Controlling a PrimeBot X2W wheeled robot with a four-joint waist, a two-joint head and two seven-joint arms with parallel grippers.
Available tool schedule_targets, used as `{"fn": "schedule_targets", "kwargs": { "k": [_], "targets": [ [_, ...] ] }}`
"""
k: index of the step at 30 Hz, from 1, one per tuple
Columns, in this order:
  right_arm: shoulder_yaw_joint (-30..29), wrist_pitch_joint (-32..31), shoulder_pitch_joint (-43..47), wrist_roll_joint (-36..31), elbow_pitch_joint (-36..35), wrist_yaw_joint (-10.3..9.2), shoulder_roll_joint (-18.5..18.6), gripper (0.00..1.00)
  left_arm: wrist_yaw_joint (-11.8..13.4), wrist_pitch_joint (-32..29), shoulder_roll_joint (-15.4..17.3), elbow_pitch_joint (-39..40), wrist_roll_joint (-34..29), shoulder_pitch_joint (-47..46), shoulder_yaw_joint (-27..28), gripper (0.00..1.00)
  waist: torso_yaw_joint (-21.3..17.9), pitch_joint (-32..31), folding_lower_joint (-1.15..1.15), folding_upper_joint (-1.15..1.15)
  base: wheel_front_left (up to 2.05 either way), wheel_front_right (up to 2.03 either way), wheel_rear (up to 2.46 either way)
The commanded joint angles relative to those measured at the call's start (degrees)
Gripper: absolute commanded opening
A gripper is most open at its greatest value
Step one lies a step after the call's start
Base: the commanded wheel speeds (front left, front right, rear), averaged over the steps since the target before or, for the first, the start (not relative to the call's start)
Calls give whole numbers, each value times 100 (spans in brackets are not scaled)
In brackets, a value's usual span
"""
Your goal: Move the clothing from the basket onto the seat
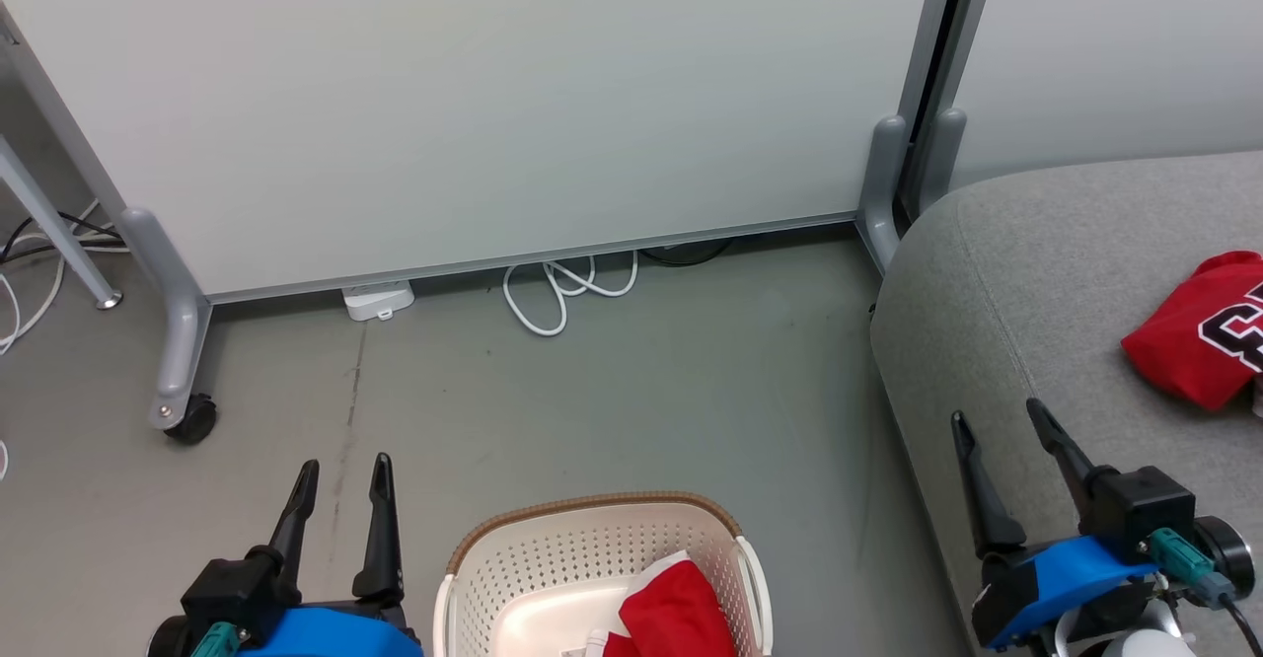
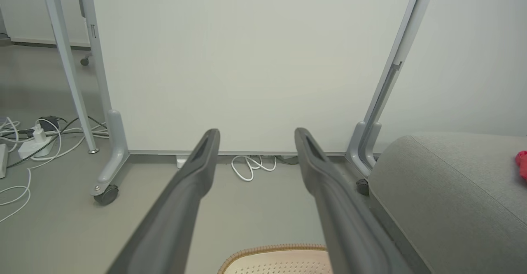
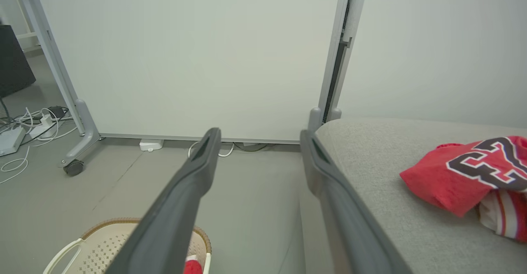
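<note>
Left gripper (image 1: 346, 462), right gripper (image 1: 996, 410), fingers (image 1: 379, 529) apart; one red garment (image 1: 676, 613) in basket (image 1: 592, 501), one jersey (image 1: 1189, 341) on seat (image 1: 1036, 272).

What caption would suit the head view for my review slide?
Open and empty left gripper and right gripper; red jersey on the seat, red garment in the basket.

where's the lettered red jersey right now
The jersey lies on the grey seat at the head view's right edge, ahead and right of the right gripper.
</note>
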State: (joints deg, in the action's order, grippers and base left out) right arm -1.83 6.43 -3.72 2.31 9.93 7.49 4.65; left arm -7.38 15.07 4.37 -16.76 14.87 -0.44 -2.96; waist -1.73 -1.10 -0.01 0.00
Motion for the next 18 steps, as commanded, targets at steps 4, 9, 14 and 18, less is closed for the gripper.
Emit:
{"fn": "schedule_targets", "kwargs": {
  "k": [4,9,14,18],
  "targets": [
    [80,-48,132,100,-70,1,-52,100,-9,16,-2,20,-53,70,26,100,43,10,1,0,0,0,0],
    [99,-24,138,146,-45,1,-73,100,-9,15,-6,26,-66,92,13,100,65,25,1,0,0,0,0],
    [106,15,103,89,2,1,-48,100,-9,15,4,-11,-99,88,-46,100,65,45,1,0,0,0,0],
    [114,38,76,78,35,1,-53,100,-9,15,3,-28,-111,70,-81,100,61,67,1,0,0,0,0]
  ]
}}
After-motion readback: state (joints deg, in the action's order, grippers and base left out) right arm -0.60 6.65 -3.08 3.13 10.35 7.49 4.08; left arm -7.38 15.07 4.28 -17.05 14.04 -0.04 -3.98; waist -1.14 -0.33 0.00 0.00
